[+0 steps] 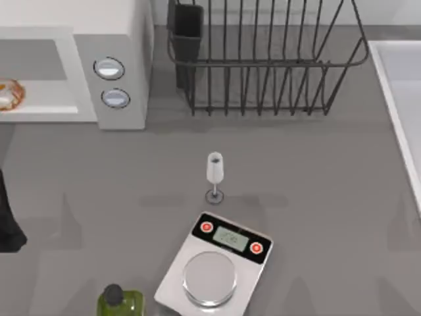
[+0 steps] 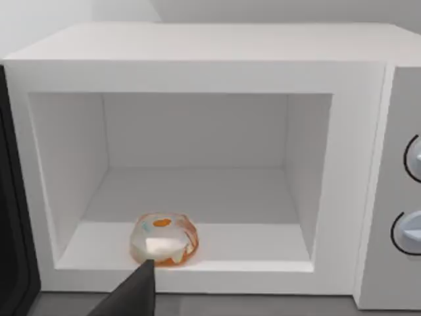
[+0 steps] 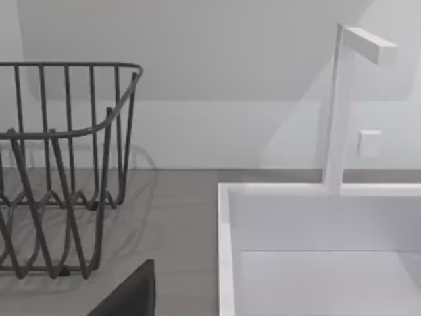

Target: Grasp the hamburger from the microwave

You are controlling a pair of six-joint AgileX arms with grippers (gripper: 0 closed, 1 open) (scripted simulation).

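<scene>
Open microwave [image 1: 112, 39] at the far left of the table, cavity facing forward, two silver knobs on the panel at the cavity's right. Hamburger [image 2: 164, 238] on the cavity floor, close to the front lip and toward the left wall of the microwave, well apart from the knob panel. In the top view, the hamburger [image 1: 9, 94] right at the left edge, on the pale cavity floor.

Left gripper [image 2: 135, 293] in front of the microwave opening, still well back from the front lip. One dark finger [image 2: 135, 293] in the left wrist view, its tip near the bun in the image but still well short of it. Opening of the fingers: cannot tell. Nothing seen held.

Deciding relation: hamburger straight ahead of the left gripper, still well off in the microwave, almost no sideways offset. Bun round, so no long axis to align with; any finger direction probably fine. Left arm clearly nearer, judging by its wrist view looking into the cavity.

Right gripper [image 3: 128, 293] far from the microwave, near the black wire rack [image 1: 263, 59] and the white sink [image 3: 316, 250], apparently parked; finger opening also not to tell.

Between, away from the microwave: wine glass [image 1: 214, 174], kitchen scale [image 1: 214, 263], green bottle [image 1: 120, 303].
</scene>
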